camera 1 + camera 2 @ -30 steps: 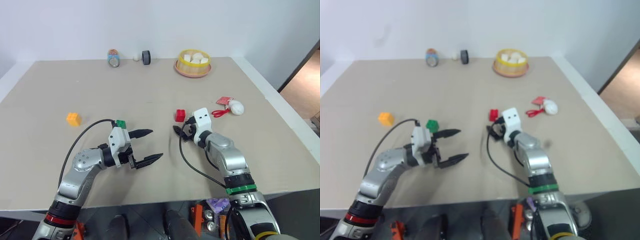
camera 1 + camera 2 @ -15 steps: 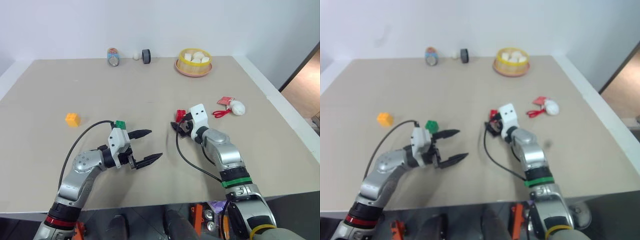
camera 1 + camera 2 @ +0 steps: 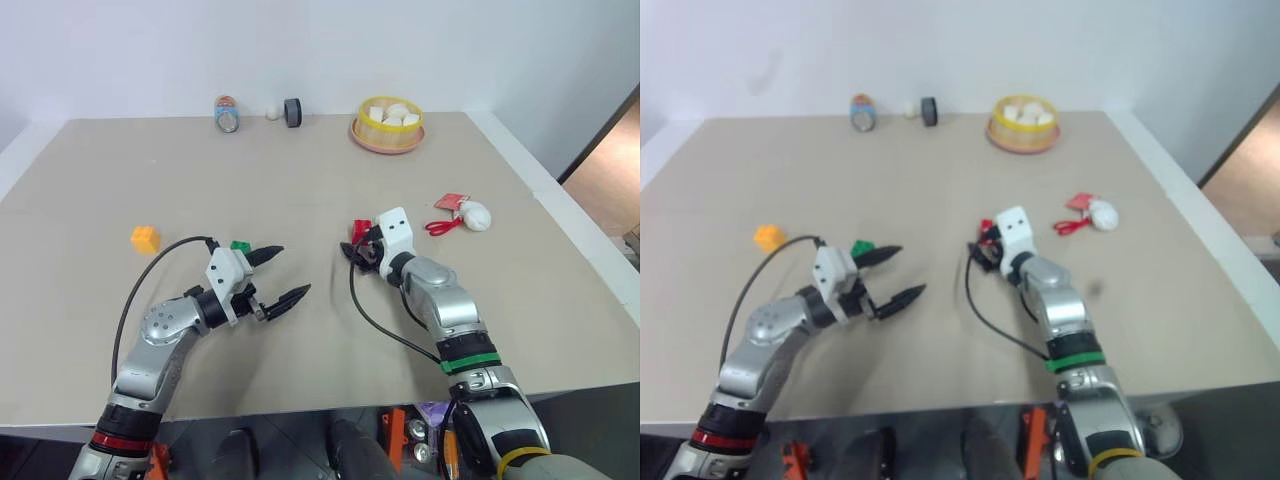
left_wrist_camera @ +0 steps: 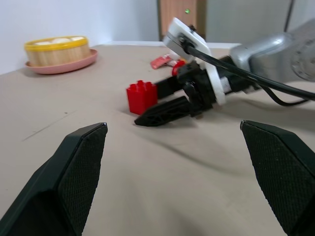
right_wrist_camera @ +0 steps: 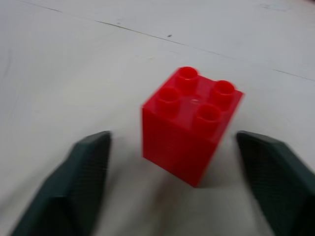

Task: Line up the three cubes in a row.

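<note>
The red cube (image 5: 189,130) stands upright on the table between the two fingers (image 5: 86,182) of my right gripper (image 3: 356,244), which is open, with a gap on each side of the cube. Left of the table's centre my left gripper (image 3: 291,271) is open and empty, pointing toward the red cube (image 4: 141,97). The green cube (image 3: 240,245) sits just behind my left hand, partly hidden by it. Further left, the orange-yellow cube (image 3: 145,238) lies alone.
A yellow basket (image 3: 388,125) of white lumps stands at the back right on a pink plate. A can (image 3: 227,115), a small white ball (image 3: 272,113) and a black roll (image 3: 292,112) line the far edge. Red scissors and a white lump (image 3: 470,214) lie right of my right arm.
My right gripper has closed in on the red cube and its fingers have narrowed around it. My left gripper has shifted a little left and swung its fingers more toward the red cube.
</note>
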{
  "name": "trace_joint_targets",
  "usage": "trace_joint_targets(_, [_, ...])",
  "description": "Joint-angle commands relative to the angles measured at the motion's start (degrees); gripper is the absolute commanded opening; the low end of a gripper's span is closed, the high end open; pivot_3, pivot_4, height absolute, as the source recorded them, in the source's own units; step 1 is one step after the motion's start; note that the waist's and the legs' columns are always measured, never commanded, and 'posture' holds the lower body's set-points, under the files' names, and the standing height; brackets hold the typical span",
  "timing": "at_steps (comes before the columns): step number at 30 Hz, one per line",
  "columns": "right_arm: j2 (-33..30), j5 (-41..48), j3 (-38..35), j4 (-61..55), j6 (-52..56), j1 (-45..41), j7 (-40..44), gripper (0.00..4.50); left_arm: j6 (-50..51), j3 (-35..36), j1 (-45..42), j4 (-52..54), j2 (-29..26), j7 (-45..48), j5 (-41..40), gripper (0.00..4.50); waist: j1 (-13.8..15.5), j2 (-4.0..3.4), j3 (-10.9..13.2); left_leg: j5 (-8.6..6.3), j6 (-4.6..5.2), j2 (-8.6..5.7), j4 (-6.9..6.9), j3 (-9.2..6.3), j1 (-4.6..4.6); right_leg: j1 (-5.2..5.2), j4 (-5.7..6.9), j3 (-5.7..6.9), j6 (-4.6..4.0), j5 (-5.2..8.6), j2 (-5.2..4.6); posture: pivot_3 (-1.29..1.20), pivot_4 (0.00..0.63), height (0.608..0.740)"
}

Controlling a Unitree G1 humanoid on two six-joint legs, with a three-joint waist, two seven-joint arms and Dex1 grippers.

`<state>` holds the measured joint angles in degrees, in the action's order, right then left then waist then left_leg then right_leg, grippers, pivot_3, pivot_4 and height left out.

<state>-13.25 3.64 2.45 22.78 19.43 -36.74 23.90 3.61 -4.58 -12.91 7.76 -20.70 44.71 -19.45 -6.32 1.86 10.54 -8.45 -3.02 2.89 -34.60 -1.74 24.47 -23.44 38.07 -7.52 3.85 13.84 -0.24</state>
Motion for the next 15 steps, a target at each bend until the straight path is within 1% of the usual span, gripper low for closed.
trace_joint_targets(1, [-0.3,-0.2,-0.2,0.3,-0.1,-0.4,-0.2,2.39,-0.6,0.9,-0.3,1.4,0.2,-1.0,0.2,4.5,0.1,0.0,0.0,0.0,0.0,0.0,0.0,0.0,0.0,0.0,0.0,0.0,0.0,0.0,0.0,0.0,0.15,0.74])
trace_joint_targets(3, [-0.4,-0.2,-0.3,0.6,-0.2,-0.6,-0.2,1.69,-0.7,1.0,-0.4,1.4,0.2,-1.4,0.2,4.5,0.2,0.0,0.0,0.0,0.0,-0.01,0.0,0.0,0.04,0.0,0.0,0.0,0.04,0.03,-0.01,0.0,0.15,0.74])
trace_joint_targets(4, [-0.5,-0.2,-0.5,0.8,-0.2,-0.6,-0.3,1.46,-0.6,1.1,-0.5,1.4,0.3,-1.6,0.2,4.5,0.3,0.0,0.0,0.0,0.0,-0.01,0.0,0.0,0.06,0.0,-0.01,0.0,0.06,0.04,-0.01,0.0,0.15,0.74])
trace_joint_targets(5, [-0.6,-0.2,-0.6,0.9,-0.2,-0.7,-0.3,1.36,-0.6,1.1,-0.6,1.4,0.3,-1.8,0.2,4.5,0.3,0.0,0.0,0.0,0.0,-0.01,0.0,0.0,0.07,0.0,-0.02,0.0,0.06,0.05,-0.01,0.0,0.15,0.74])
trace_joint_targets(11, [-1.8,-0.8,-0.6,1.8,-1.1,-1.3,0.0,1.32,0.3,1.8,-0.7,3.0,0.3,-1.8,-1.8,4.5,0.3,0.0,0.0,0.0,0.0,-0.01,0.0,0.0,0.11,0.0,-0.04,0.0,0.09,0.09,-0.01,0.0,0.15,0.74])
trace_joint_targets(15, [-6.3,3.4,-2.5,-0.7,-1.7,-1.7,8.7,1.32,1.7,2.2,1.6,6.8,-1.8,2.1,-5.9,4.5,0.5,0.0,0.0,0.0,0.0,-0.02,0.0,0.0,0.21,-0.04,-0.04,0.0,0.13,0.12,-0.04,0.0,0.15,0.74])
